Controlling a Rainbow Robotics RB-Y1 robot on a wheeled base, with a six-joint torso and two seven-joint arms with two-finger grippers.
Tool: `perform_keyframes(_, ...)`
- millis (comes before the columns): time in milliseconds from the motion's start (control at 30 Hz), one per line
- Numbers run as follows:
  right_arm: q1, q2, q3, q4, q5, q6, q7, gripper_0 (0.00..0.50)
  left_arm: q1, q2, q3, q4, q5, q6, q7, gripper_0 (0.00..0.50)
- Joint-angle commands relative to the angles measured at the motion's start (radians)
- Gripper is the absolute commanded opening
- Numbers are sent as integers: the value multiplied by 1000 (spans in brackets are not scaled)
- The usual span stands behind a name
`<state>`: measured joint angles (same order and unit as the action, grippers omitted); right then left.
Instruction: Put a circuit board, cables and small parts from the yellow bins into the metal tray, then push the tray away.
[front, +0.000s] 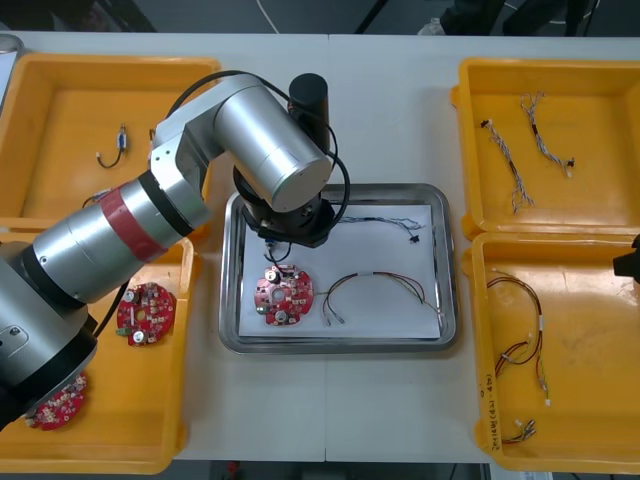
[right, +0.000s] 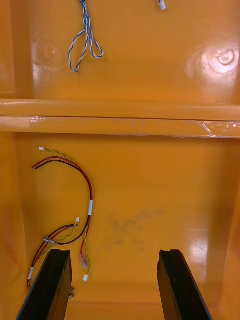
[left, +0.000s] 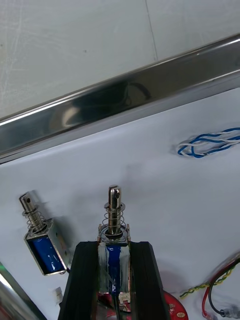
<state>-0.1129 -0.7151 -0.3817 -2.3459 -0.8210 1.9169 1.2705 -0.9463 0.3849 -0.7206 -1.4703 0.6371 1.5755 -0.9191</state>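
Closest to the lens, the left gripper (left: 114, 247) is pinching a small metal part (left: 114, 215), its fingers closed only to the part's width. In the front view this arm is reaching over the upper left corner of the metal tray (front: 340, 345), just left of frame centre. A second small metal part (left: 42, 240) is lying just beside the held one on the tray's white inside. A circuit board (front: 283, 297), a blue and white cable (left: 210, 143) and a red and yellow cable (front: 372, 276) are sitting there too.

At the right edge, the right gripper (right: 114, 252) is hanging wide open and empty over the lower right yellow bin (front: 580, 350).

Small-part delivery seems to be under way. Whether the held part is touching down, I cannot tell. Next it probably needs lowering, releasing and a straight lift clear of its neighbour.
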Motion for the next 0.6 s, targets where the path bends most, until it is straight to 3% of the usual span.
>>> perform_keyframes(33, 18, 14, -32, -27, 19, 3, -33, 500, -20, -28, -22, -10, -10, -19, 68, 0)
perform_keyframes(233, 21, 14, -26, 48, -4, 3, -23, 500, -20, -28, -23, -10, -7, -20, 74, 7)
perform_keyframes(267, 21, 14, -26, 54, -6, 3, -22, 500, -19, -28, -23, -12, -7, -22, 75, 39)
perform_keyframes(300, 21, 13, -28, 57, -3, 3, -22, 500, -19, -28, -22, -10, -7, -22, 77, 153)
perform_keyframes(333, 21, 13, -28, 59, 0, 3, -20, 500, -19, -28, -23, -10, -5, -22, 77, 218)
perform_keyframes(367, 21, 9, -28, 57, 5, 3, -19, 500, -19, -28, -22, -10, -7, -22, 79, 340)
perform_keyframes(400, 21, 8, -28, 57, 9, 3, -17, 500, -19, -28, -23, -10, -7, -22, 79, 417)
perform_keyframes(467, 21, 3, -28, 57, 16, 3, -13, 500, -19, -28, -23, -12, -7, -20, 79, 494)
perform_keyframes(600, 29, -9, -26, 59, 14, 3, -10, 500, -19, -28, -22, -12, -8, -22, 80, 500)
